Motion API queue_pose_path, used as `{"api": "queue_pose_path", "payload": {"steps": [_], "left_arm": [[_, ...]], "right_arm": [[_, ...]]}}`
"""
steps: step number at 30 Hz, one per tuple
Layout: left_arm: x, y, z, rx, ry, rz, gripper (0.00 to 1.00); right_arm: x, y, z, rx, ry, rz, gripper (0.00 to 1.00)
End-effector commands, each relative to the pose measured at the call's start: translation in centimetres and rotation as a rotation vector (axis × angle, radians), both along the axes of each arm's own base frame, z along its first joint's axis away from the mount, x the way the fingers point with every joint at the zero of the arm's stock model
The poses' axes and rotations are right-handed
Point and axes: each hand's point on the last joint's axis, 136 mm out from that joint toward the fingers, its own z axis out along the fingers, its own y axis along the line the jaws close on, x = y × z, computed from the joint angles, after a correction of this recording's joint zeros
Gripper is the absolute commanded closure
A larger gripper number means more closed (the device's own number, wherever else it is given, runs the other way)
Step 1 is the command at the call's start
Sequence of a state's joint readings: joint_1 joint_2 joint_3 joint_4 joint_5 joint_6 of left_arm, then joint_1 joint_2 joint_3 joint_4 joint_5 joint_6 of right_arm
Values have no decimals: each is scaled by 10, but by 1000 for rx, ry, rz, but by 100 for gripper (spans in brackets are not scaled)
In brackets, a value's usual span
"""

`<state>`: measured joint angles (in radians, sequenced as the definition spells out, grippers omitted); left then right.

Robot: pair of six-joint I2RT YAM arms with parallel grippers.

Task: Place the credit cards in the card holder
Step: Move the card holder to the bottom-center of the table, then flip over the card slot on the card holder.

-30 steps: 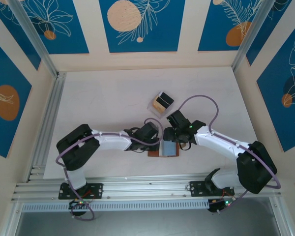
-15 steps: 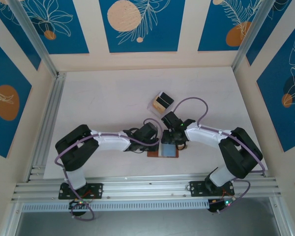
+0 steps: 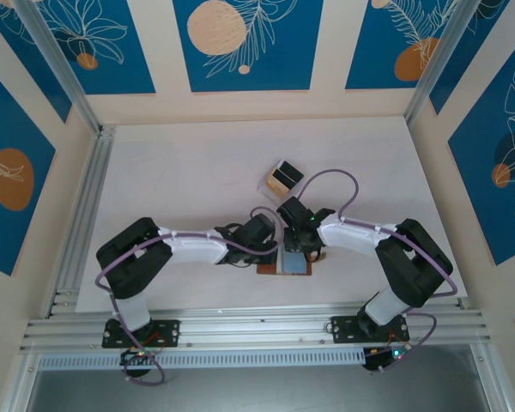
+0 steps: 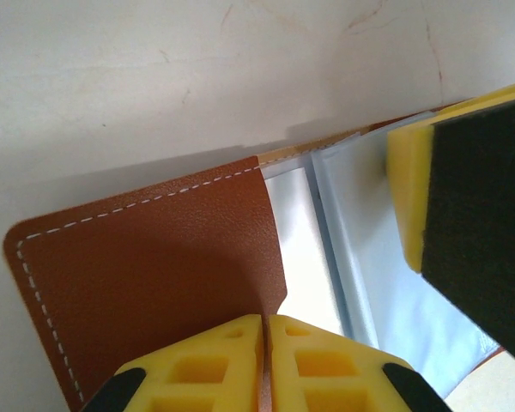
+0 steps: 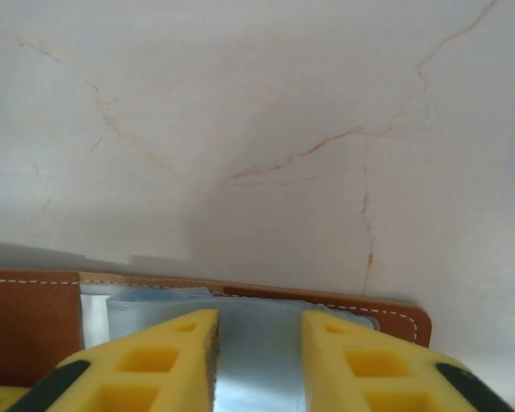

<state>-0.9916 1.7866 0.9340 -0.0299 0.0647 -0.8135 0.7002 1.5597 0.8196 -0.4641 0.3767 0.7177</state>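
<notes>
Top external shows left tool nearer card holder [image 3: 293,265].

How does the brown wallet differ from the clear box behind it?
The wallet is brown leather, the box clear plastic. The wallet lies opened flat, blue-grey lining up; the box holds black and tan cards. The wallet sits under the two arms, the box farther back, apart from them. Both rest on the table.

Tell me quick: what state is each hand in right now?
Left hand: closed, pinching the card holder by its brown flap.
Right hand: open, nothing gripped between its fingers.
</notes>
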Motion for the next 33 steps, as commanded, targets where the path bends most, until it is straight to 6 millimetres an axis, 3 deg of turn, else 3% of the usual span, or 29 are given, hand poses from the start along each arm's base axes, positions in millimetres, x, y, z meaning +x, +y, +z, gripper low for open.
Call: {"api": "queue_pose_path", "payload": {"steps": [1,10,14,20,28,33], "left_arm": [[-9,20,-13,85,21,14,89],[-10,22,-18,92,30,22,89],[-11,23,-19,91,34,23,89],[-10,17,-14,70,32,14,89],[-8,19,-10,77,17,12,89],[-5,27,2,83,-7,10,83]], "right_arm": [[-9,-1,-4,-40,38,7,75],[-9,-10,11,-125,11,-1,100],[-9,-3,17,-99,3,20,100],[-12,28,22,77,31,88,100],[-13,50,25,229,70,107,100],[-14,58,15,314,114,91,83]]}}
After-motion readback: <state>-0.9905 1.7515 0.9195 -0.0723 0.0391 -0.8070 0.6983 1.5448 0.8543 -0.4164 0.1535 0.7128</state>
